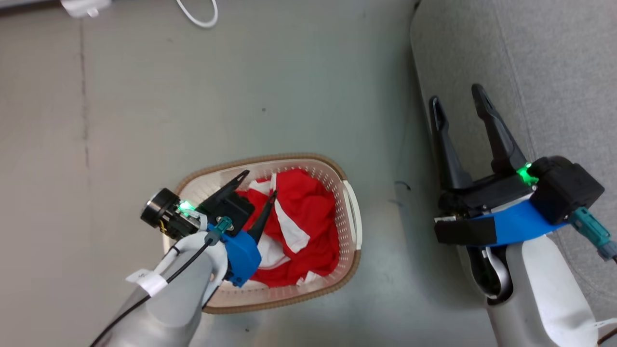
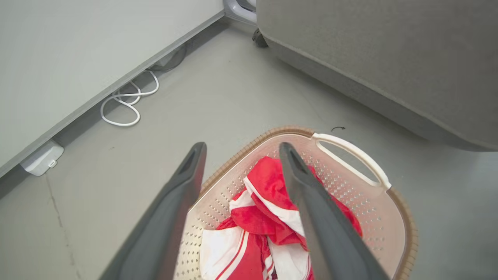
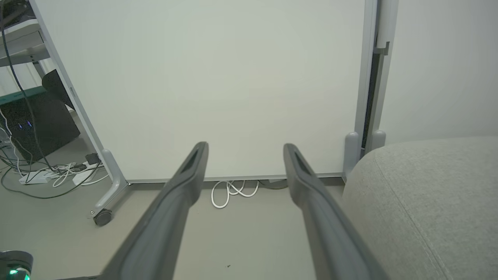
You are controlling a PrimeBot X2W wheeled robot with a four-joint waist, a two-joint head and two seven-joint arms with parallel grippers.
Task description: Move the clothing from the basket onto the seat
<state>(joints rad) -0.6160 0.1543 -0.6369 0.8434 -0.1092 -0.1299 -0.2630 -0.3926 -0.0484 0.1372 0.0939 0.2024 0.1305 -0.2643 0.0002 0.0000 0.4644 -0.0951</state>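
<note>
**Fig.** Reach-in for a garment; head view w/ both wrist views.

The clothing (image 1: pixel 308 212), a crumpled red heap w/ white stripes, lies wholly inside the basket (image 1: pixel 299 159) at lower centre of the head view. None is on the seat (image 1: pixel 554 72), the grey mass along the right edge, so the task is judged barely begun.

The left gripper (image 1: pixel 261 182) hangs over the basket's left part, fingers spread & holding nothing. In the left wrist view one finger points at the heap; the other lines up w/ the perforated wall & rim. Whether a tip touches fabric cannot be told.

The right gripper (image 1: pixel 456 94), centre right, is likewise spread & empty. It sits over the seat's edge, well apart from the basket.

Judged step: descend & pinch. To do it well:
- Shift the left gripper toward the heap's middle so both fingers clear the rim.
- Come down on a raised fold, not a flat patch, since thin shiny fabric likely slips.
- Close fully before lifting.
- Lift straight up until the fabric clears the rim & the white handle (image 1: pixel 354 212), else the light basket may drag across the floor (image 1: pixel 241 96).
- The garments look tangled, so expect both, or a trailing one, to come up.
- Carry toward frame right & release over the seat.
</note>
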